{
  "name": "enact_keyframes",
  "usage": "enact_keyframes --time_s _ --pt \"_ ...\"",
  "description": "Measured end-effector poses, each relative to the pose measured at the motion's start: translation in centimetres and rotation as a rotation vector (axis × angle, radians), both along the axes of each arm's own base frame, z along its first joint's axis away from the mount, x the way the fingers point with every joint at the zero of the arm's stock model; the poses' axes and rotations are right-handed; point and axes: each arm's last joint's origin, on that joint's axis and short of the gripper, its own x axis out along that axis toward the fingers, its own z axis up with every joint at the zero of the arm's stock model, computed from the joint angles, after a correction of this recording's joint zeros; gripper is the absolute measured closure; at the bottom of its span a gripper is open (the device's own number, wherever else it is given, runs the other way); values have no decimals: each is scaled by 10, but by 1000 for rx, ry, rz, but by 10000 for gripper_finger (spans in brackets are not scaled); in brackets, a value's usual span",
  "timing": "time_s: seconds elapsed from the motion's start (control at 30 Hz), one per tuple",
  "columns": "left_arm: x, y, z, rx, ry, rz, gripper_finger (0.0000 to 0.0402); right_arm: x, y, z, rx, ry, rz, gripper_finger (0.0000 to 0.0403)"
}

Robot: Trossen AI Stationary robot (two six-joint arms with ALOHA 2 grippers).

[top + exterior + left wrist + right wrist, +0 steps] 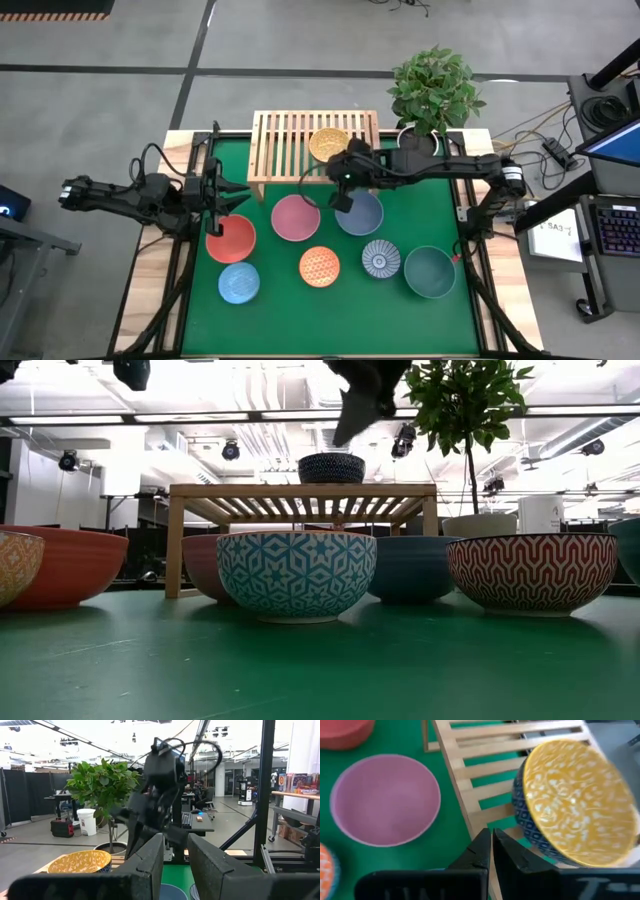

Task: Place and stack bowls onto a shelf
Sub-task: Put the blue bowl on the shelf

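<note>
The light-wood shelf stands at the table's far edge. The yellow patterned bowl sits upright on its slats, just right of the middle. My right gripper hovers shut above the shelf's near edge, between the pink bowl and the plain blue bowl; it holds nothing. My left gripper waits open above the table, just beyond the red bowl. Light blue, orange, blue-grey and dark teal bowls rest on the green mat.
A potted plant in a white pot stands at the table's far right corner, beside the shelf. The shelf's left half is bare slats. Green mat shows bare along the near edge. The low view shows the bowls in a row before the shelf.
</note>
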Motion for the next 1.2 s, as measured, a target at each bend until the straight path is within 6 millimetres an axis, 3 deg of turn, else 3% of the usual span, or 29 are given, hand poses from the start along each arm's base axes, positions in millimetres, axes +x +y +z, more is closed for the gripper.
enact_keyframes --time_s 0.17,0.5,0.7,0.93,1.07,1.2 --pt "0 0 0 0 0 0 329 0 7 -16 10 28 35 394" --pt "3 -1 -2 3 16 0 329 -3 57 -33 197 74 196 394" --pt "5 -1 -2 2 13 0 329 -9 68 -37 277 117 131 389" --pt "5 -1 -2 2 13 0 329 -14 73 -50 331 180 114 309" --pt "5 -1 -2 2 15 0 329 -17 79 -74 313 232 140 251" --pt "5 -1 -2 2 14 0 329 -20 80 -101 322 222 117 219"
